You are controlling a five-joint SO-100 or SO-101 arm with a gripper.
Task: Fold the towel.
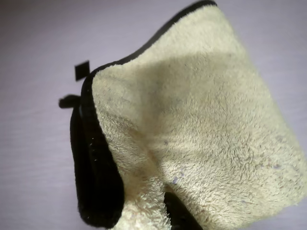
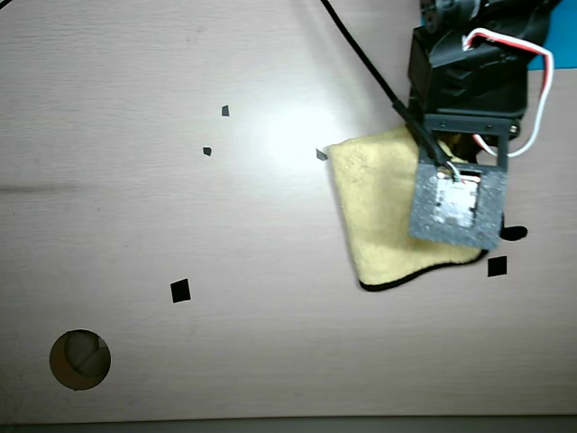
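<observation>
I start with the tabletop (image 2: 180,207), a pale wood-look surface that fills the overhead view, bare on its left half apart from small black tape squares and a round cable hole (image 2: 80,359) near the lower left corner. The towel (image 2: 383,212) lies right of centre on it, pale yellow and fuzzy, with its thin black trim showing along the lower edge. Its outline looks smaller than a full spread, and in the wrist view the towel (image 1: 201,139) shows a raised, creased top layer with trim doubled up at the left, so I judge that I am part-way through a fold, with cloth already laid over cloth.

The arm (image 2: 469,81) hangs over the towel's right side, and its wrist camera housing (image 2: 457,200) covers the spot where the claw would be. The fingers are shut, but I cannot tell whether they are empty or pinching cloth: neither view shows them clearly. A dark shape at the bottom of the wrist view may be a finger, but I would not swear to it.

Next I need to know whether I hold the corner. If so, carry it across and lay it flat, edges matched; if not, lift clear.

The small black loop (image 1: 68,101) peeks out at the towel's right corner, beside one tape square (image 1: 82,70).
</observation>
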